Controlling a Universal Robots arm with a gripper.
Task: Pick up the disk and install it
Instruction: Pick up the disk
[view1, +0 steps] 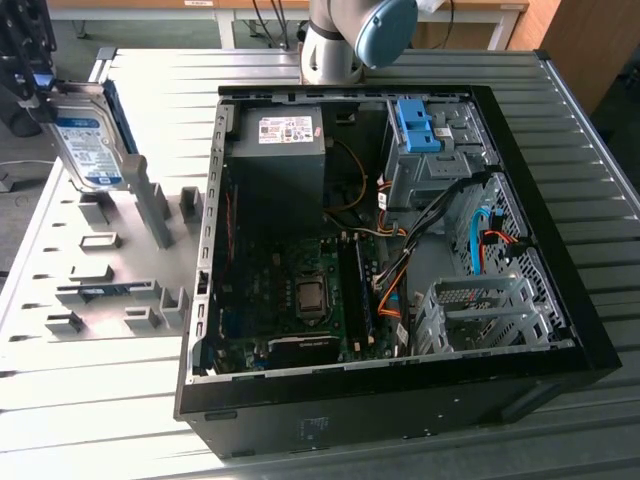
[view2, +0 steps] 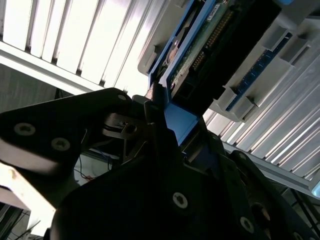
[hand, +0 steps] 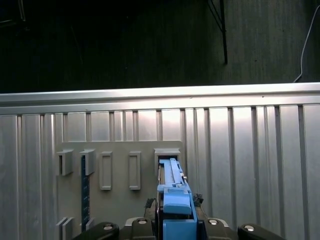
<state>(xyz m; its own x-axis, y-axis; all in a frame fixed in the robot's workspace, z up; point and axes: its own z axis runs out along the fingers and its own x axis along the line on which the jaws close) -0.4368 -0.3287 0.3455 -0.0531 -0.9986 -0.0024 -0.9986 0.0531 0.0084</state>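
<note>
- Gripping the disk (view1: 88, 145) by its blue carrier frame, the gripper (view1: 42, 92) is clamped shut on it at the exterior view's far left.
- The disk hangs tilted over the grey slotted holder plate (view1: 110, 260), label showing.
- The open computer case (view1: 585, 330) lies beside the plate, on the exterior view's right, on the ribbed metal table (view1: 80, 420).
</note>
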